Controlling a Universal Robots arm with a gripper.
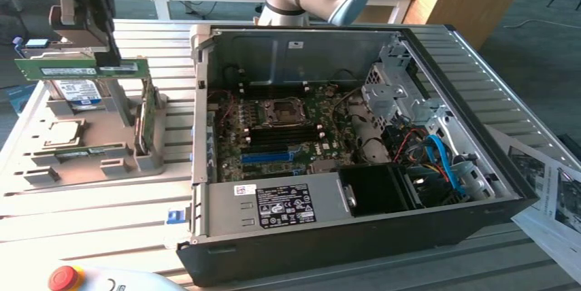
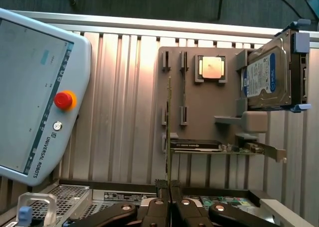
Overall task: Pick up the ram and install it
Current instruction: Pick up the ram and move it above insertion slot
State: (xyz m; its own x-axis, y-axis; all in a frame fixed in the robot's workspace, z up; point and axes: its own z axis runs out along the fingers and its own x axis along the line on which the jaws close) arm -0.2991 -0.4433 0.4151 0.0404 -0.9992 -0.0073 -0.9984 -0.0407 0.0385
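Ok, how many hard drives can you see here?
1: the hard drive sits in the rack at one end of the grey fixture. More could be hidden in the open PC case.

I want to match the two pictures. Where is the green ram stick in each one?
Exterior view: the ram hangs broadside in the claw, at the exterior view's left, above the hard drive.
Wrist view: the ram is edge-on, a thin strip gripped by the claw.
Shared landmark: the hard drive with its blue-and-white label.
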